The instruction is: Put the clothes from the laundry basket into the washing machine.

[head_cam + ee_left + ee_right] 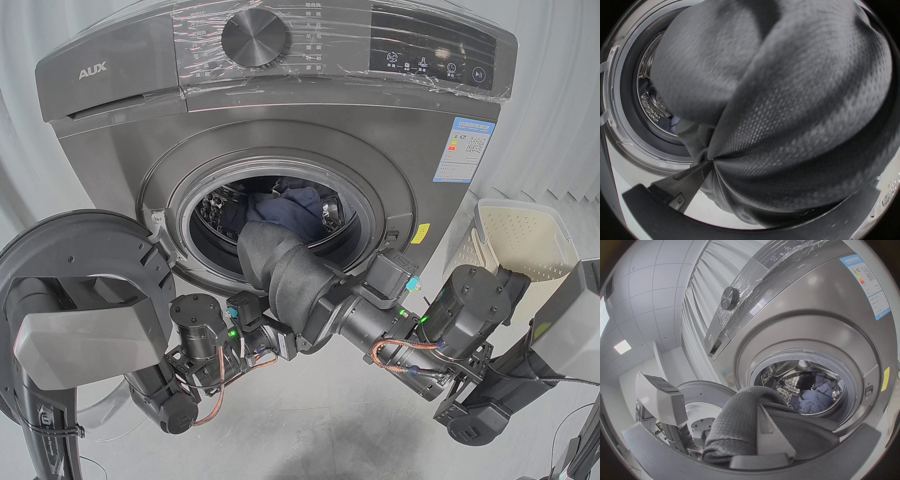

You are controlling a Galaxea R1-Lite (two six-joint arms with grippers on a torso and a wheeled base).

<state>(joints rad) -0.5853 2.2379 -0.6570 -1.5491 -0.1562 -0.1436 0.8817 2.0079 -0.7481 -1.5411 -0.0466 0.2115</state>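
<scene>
So, the grey front-loading washing machine [125,156] is seen dead ahead, its control panel wrapped in clear plastic film [325,69]. Its round door [81,250] is swung fully open to the left side. A cream perforated laundry basket [531,237] is parked on the floor just beside the machine's right side.

A dark grey mesh garment [281,269] is held up right in front of the drum opening. It's bunched into a thick roll, with its upper end poked over the rubber rim and into the drum mouth, while the lower end hangs between the two grippers. Deeper inside the drum, some blue clothes [287,209] are piled against the back.

The left gripper [707,162] is wide open, with a fold of the mesh fabric just touching a finger, just outside the lower rim of the opening. The right gripper [761,410] is pretty much buried in the same garment: it's clamped down on the cloth, one finger [770,430] is seen pressed flat against it, and the other is hidden underneath.
</scene>
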